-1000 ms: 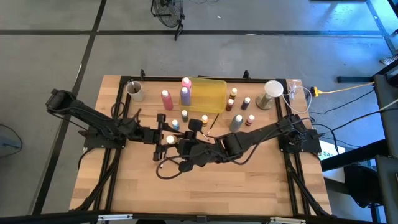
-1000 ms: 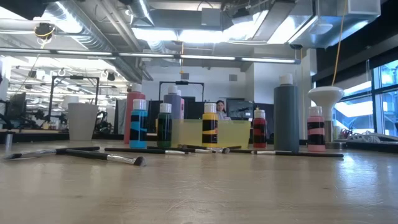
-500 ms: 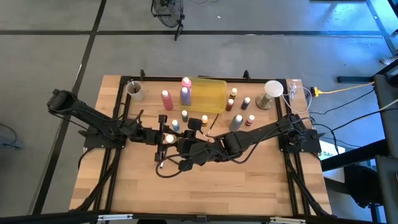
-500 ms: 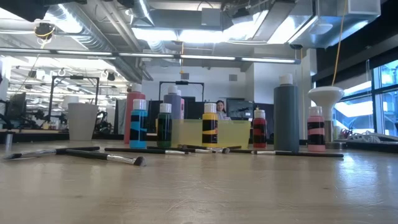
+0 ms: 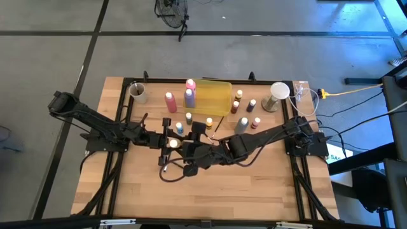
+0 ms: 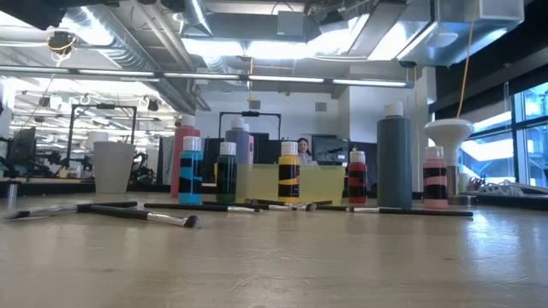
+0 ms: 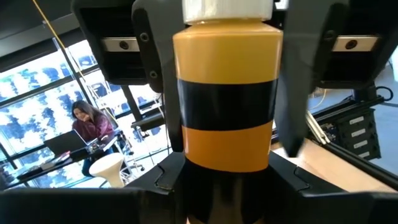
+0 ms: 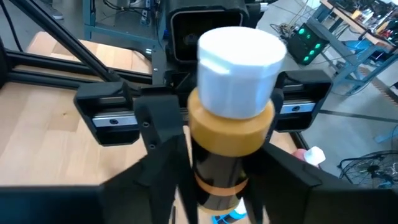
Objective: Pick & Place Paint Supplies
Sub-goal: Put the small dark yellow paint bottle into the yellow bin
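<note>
A small yellow-orange paint bottle [image 7: 224, 93] with a black band and a white cap [image 8: 239, 62] hangs upright above the table's middle [image 5: 172, 143], between my two grippers. My left gripper [image 5: 166, 141] comes from the table's left and is shut on the bottle. Facing it from the right, my right gripper [image 5: 182, 148] is open, with a finger on either side of the bottle's upper body [image 7: 152, 74]. The other paint bottles stand at the back by the yellow tray [image 5: 213, 97]. Neither gripper shows in the low view. My left gripper pinches the bottle's lower body [image 7: 224, 186] between its two fingers [image 7: 166, 180], one on each side. The fingers come about level from the table's left. The bottle stands upright in the hold, cap up, lifted clear of the table.
Pink [image 5: 169, 102], purple [image 5: 189, 97] and grey [image 5: 241, 125] squeeze bottles and several small bottles [image 5: 252, 105] stand along the back. Pale cups [image 5: 138, 92] [image 5: 278, 95] sit in the far corners. Brushes [image 6: 141, 214] lie on the table's left part.
</note>
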Robot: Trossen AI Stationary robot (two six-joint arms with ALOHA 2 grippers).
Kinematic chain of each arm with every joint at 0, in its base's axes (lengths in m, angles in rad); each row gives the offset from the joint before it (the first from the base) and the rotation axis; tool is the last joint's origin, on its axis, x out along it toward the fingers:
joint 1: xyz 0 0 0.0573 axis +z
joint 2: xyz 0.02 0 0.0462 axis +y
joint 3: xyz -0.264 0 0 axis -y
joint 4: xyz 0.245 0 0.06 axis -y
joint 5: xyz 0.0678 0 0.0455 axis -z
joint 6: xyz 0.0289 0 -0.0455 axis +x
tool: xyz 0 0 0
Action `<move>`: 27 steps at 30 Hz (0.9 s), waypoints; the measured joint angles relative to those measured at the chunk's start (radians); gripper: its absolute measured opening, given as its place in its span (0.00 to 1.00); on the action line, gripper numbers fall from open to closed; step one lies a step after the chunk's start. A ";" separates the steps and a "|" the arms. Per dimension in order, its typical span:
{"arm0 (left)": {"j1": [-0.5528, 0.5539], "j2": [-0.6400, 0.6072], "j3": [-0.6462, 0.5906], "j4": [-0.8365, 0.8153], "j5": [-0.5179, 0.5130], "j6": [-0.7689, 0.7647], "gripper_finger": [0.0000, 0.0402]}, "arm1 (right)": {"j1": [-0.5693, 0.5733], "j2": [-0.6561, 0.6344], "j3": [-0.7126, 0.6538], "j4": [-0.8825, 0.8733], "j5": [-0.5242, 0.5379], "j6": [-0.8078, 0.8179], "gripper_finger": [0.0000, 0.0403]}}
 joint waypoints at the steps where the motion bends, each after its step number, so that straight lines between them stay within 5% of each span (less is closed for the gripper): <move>1: 0.000 0.000 0.000 -0.005 -0.005 0.000 0.32 | 0.002 0.000 0.000 -0.001 0.001 0.001 0.53; 10: 0.000 -0.001 0.001 -0.066 -0.062 -0.008 0.32 | 0.024 0.001 -0.001 -0.004 0.084 -0.032 0.72; 15: 0.001 -0.001 0.001 -0.089 -0.070 -0.020 0.32 | 0.031 0.001 -0.001 0.022 0.144 -0.078 0.73; 27: 0.001 -0.001 0.001 -0.103 -0.074 -0.025 0.32 | 0.015 0.001 -0.001 0.063 0.053 -0.168 0.73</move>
